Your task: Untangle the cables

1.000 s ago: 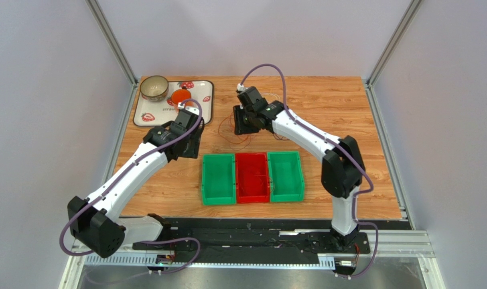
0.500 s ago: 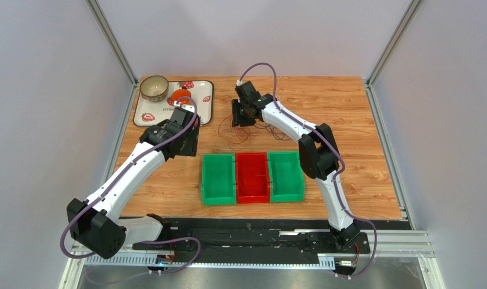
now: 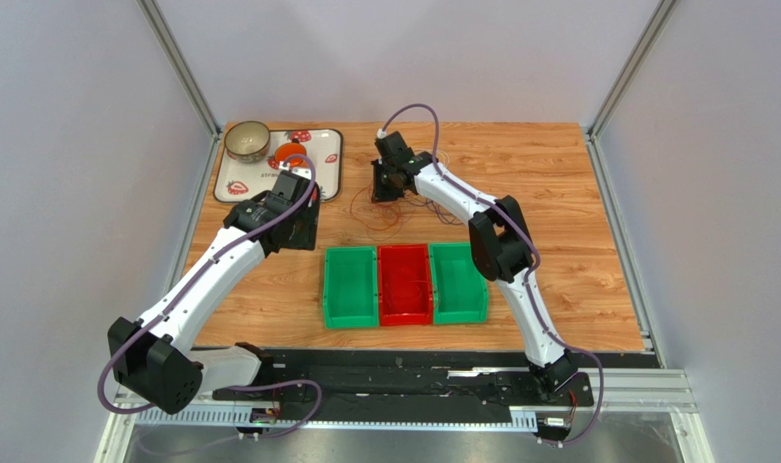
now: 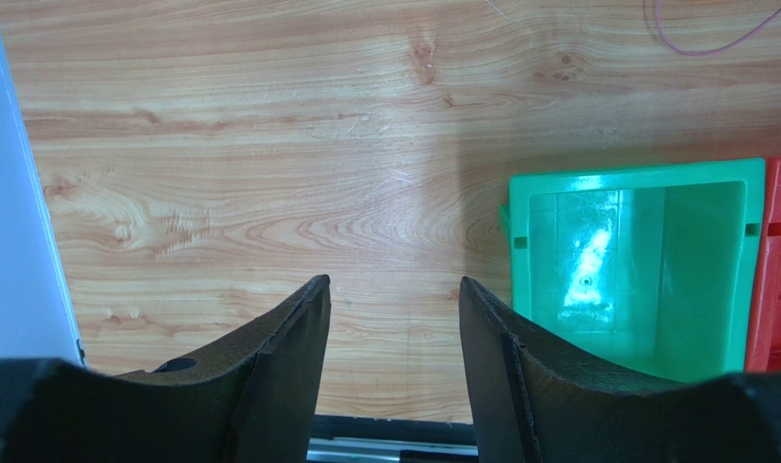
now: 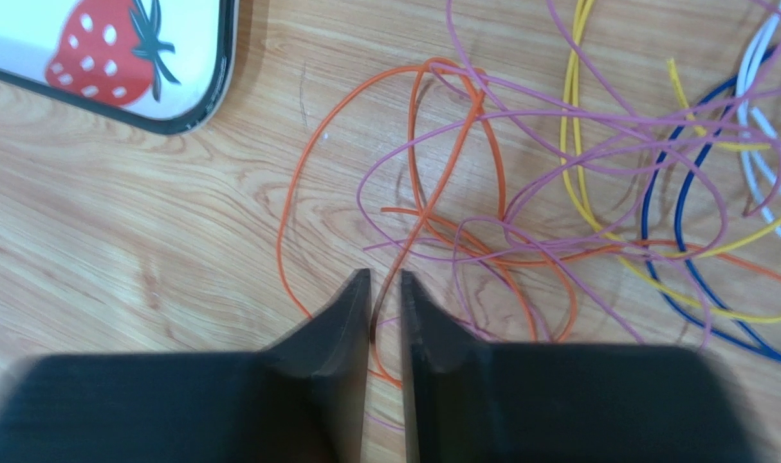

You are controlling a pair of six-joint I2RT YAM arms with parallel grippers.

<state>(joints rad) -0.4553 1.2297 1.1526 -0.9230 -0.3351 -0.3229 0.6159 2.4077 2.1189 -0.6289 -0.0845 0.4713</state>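
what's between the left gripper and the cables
Just bare wooden table, shown in the top view: nothing lies between the left gripper and the cables.

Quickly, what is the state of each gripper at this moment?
Left gripper: open, holding nothing.
Right gripper: jaws almost shut around an orange cable; whether it grips cannot be told.

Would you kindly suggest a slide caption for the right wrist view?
Right gripper, jaws narrowly apart, straddles an orange cable in a multicoloured cable tangle beside the strawberry-print tray.
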